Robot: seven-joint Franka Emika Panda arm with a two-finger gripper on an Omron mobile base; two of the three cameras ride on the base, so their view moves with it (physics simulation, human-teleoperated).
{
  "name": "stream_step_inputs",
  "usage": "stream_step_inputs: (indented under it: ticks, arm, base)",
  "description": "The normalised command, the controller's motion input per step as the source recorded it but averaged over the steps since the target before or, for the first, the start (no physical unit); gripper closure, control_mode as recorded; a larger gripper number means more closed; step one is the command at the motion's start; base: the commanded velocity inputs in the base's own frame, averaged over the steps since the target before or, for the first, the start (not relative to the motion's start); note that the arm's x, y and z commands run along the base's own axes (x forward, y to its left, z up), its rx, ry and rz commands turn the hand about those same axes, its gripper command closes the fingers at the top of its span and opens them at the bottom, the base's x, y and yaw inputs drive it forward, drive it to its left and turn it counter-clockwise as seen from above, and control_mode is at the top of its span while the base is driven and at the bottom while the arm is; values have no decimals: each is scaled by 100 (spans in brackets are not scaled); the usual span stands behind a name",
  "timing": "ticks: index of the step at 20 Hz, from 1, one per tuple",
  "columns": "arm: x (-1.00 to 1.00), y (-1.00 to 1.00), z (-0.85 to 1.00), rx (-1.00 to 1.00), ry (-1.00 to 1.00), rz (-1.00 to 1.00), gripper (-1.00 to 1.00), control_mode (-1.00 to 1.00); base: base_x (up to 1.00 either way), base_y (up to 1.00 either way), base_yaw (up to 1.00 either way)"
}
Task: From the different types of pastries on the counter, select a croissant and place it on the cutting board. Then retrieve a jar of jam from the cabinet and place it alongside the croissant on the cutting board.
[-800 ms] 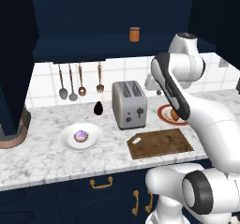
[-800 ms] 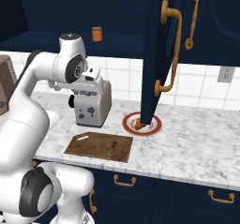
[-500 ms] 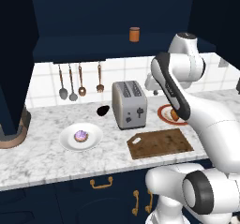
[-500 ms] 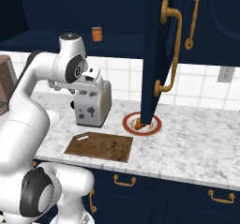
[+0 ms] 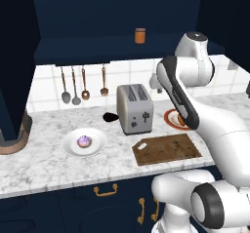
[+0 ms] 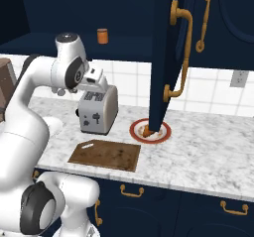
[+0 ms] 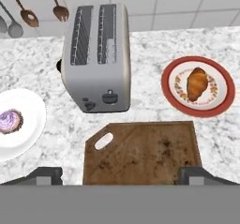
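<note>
Croissant (image 7: 197, 84) on red-rimmed plate (image 7: 169, 86), right of toaster (image 7: 97, 59); cutting board (image 7: 143, 153) bare, near edge of counter (image 5: 44, 166). Jar of jam (image 5: 140, 35) on cabinet (image 5: 112, 12) shelf, far above. Gripper (image 7: 122, 175) spread wide over board, holding nothing.

Counter (image 5: 44, 171): long white-grey marbled stone, thick pale edge; cutting board (image 7: 143, 153) lies flat near the front edge, dark brown, bare, pale hole at one corner; silver toaster (image 7: 97, 57) stands upright just behind the board, apart from it; red-rimmed plate (image 7: 170, 94) sits beside the toaster on the board's far side, carrying the croissant (image 7: 197, 84); white plate (image 5: 96, 146) rests well apart on the toaster's other side, carrying the purple-frosted pastry (image 5: 84, 141); small dark object (image 5: 110, 116) by the toaster's back corner, too dim to identify; brown round base (image 5: 14, 139) at the far left end.
</note>
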Motion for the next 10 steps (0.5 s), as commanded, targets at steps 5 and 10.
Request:
stream_step_inputs:
  ticks: [5,10]
  arm:
    - [24,37,50,-2,-15,-4,-100,-100]
    - [36,18,54,-3,-18,0,-100,-100]
  base:
    - [0,0,0]
    - [0,0,0]
